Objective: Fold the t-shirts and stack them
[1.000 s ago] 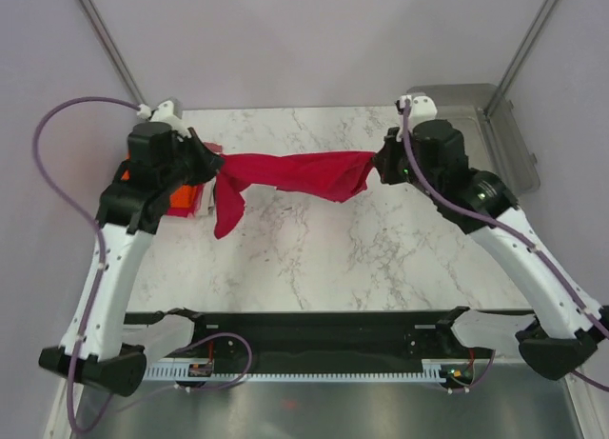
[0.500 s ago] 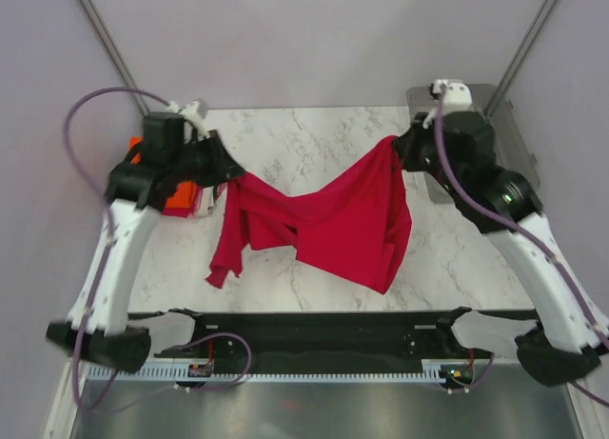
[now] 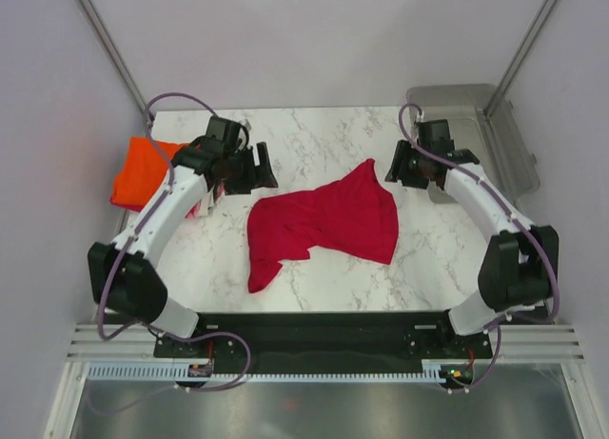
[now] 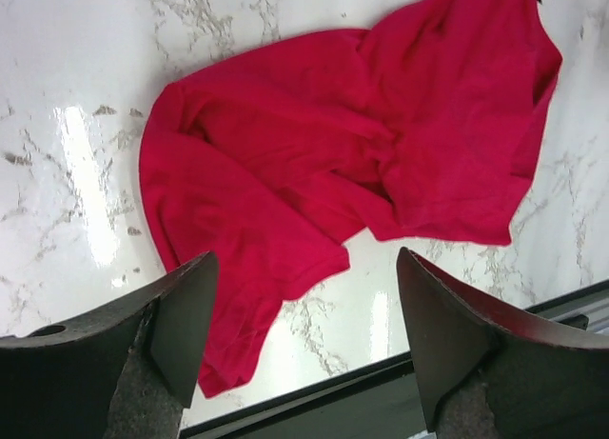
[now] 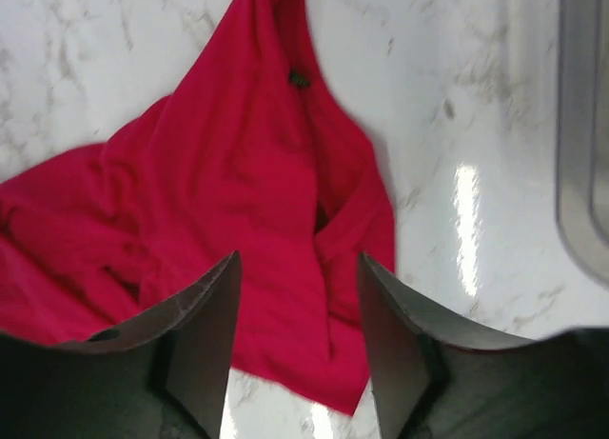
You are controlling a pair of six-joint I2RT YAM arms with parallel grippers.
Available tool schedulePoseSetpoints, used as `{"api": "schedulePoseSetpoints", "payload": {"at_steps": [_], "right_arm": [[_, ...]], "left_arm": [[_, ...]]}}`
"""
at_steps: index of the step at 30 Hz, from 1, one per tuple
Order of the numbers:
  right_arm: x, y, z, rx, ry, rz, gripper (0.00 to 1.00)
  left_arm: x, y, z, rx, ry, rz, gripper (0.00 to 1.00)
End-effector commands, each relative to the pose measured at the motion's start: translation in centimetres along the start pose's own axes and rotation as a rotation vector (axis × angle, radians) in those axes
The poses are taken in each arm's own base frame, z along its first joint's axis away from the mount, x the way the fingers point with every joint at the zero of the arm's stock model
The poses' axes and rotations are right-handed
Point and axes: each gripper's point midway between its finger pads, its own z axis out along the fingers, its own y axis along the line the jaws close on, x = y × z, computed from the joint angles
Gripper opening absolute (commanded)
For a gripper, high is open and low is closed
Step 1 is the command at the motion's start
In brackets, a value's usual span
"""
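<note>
One crimson t-shirt (image 3: 324,225) lies crumpled in the middle of the table (image 3: 314,125), its long axis running near-left to far-right and a peak pointing far right. An orange t-shirt (image 3: 138,168) lies at the left edge, and a grey bin (image 3: 476,106) sits far right. The left end effector (image 3: 259,168) hangs spread and empty just off the crimson shirt's far-left side, and the right end effector (image 3: 395,165) does likewise beside the peak.

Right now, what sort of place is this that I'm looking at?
Most likely a robot lab test cell, not a home: two robot arms are bolted to the near edge of a marble-patterned table, plain walls and metal struts enclose it, and a crimson t-shirt lies crumpled between the arms.
</note>
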Motion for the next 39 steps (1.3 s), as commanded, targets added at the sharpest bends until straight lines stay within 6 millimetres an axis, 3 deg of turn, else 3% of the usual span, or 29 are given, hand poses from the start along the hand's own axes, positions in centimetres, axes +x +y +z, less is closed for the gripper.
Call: {"api": "schedulePoseSetpoints", "payload": {"at_steps": [1,2,3,4,5,6,8,13,15,24,34,36,39], "right_arm": [[0.4,2.6,-4.0,-0.149,-0.084,-0.016,0.57],[2.7,1.8,-3.4,-0.143,-0.043,-0.009,0.5],[3.7,1.7,-3.6,-0.152,-0.029,-0.01,0.48],[4.5,2.0,-4.2,-0.171,-0.03,-0.02,0.48],[6.8,1.3,-3.8,-0.155,0.017,-0.022,0.49],[7.8,1.2,-3.8,-0.157,0.033,-0.025,0.5],[10.7,0.8,-3.7,-0.159,0.082,-0.026,0.51],[14.4,0.9,-2.8,-0.18,0.138,-0.027,0.45],[15.1,0.8,-2.2,-0.176,0.151,-0.03,0.41],[16.7,0.6,0.3,-0.162,0.194,-0.029,0.39],[17.6,-0.4,2.7,-0.11,0.206,-0.018,0.45],[18.0,-0.3,3.0,-0.118,0.218,-0.013,0.41],[17.6,0.4,2.7,-0.151,0.203,-0.014,0.2]], "left_arm": [[1.4,0.6,-1.9,-0.005,-0.05,0.044,0.82],[1.9,0.8,-2.0,-0.007,-0.05,0.04,0.82],[3.0,1.2,-2.4,-0.01,-0.057,0.027,0.82],[3.4,1.6,-2.4,-0.014,-0.063,0.018,0.82],[3.8,1.7,-2.5,-0.009,-0.07,0.014,0.82],[4.9,2.2,-2.7,-0.007,-0.075,-0.003,0.81],[5.0,2.5,-3.0,-0.002,-0.123,-0.018,0.82],[5.6,4.3,-3.9,-0.025,-0.238,-0.108,0.86],[6.0,5.0,-3.7,-0.024,-0.253,-0.167,0.99],[7.1,5.8,-2.2,0.002,-0.204,-0.205,0.99],[7.3,6.7,-2.0,-0.018,-0.213,-0.232,0.98],[7.6,7.0,-1.7,-0.02,-0.208,-0.26,0.97],[8.0,7.0,-1.0,-0.001,-0.187,-0.273,0.96]]}}
